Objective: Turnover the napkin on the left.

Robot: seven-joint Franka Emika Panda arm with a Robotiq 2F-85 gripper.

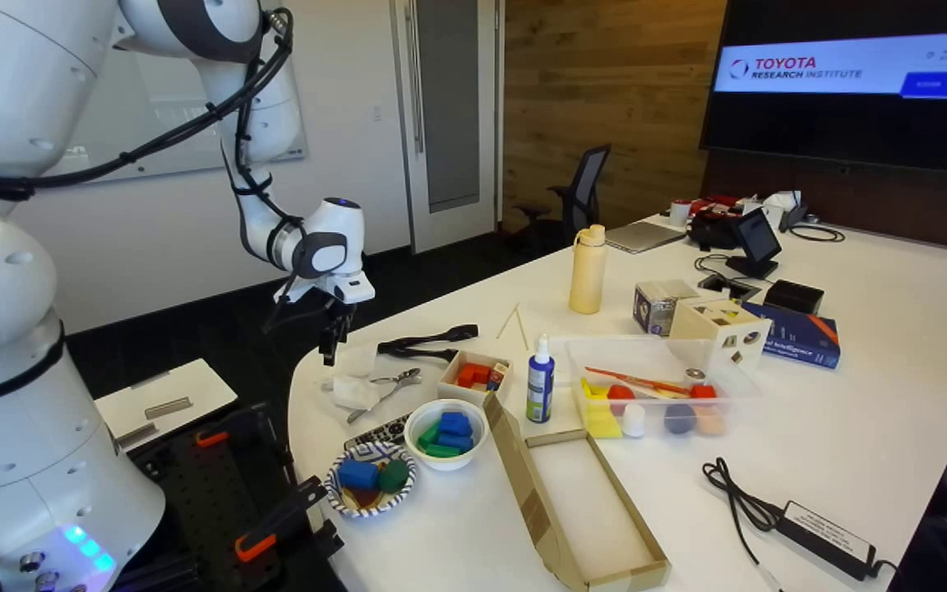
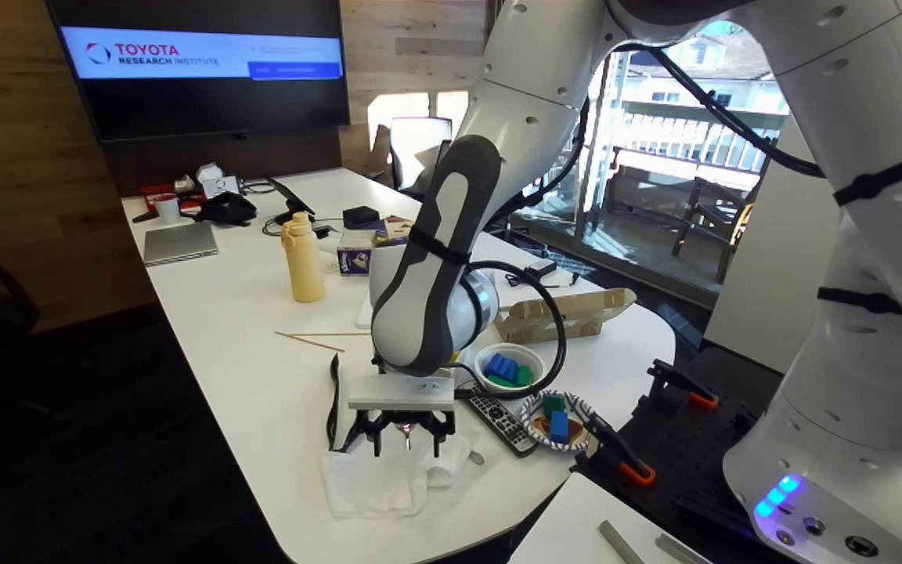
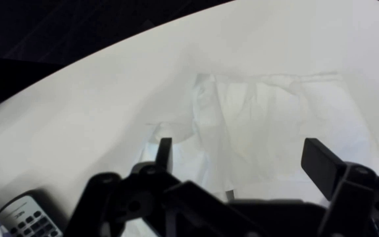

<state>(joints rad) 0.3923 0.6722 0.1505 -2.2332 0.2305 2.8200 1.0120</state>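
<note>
Two white napkins lie close together at the table's rounded end. A flat, creased napkin (image 2: 377, 482) is on the left in an exterior view, and a more crumpled napkin (image 2: 445, 464) adjoins its right side. Seen from the wrist, the larger creased napkin (image 3: 268, 125) spreads across the middle and right, while the crumpled napkin (image 3: 186, 161) is partly covered by a finger. My gripper (image 3: 238, 144) points down above them, its fingers wide apart and nothing held between them. In an exterior view the gripper (image 1: 331, 349) appears just over the napkins; contact cannot be judged.
Black tongs (image 1: 432, 341) and spoons (image 1: 395, 378) lie beside the napkins. A remote (image 2: 502, 419), a patterned plate (image 1: 334, 489) and a white bowl (image 1: 445, 464) with blocks stand nearby. The table edge (image 3: 120, 42) runs close to the napkins.
</note>
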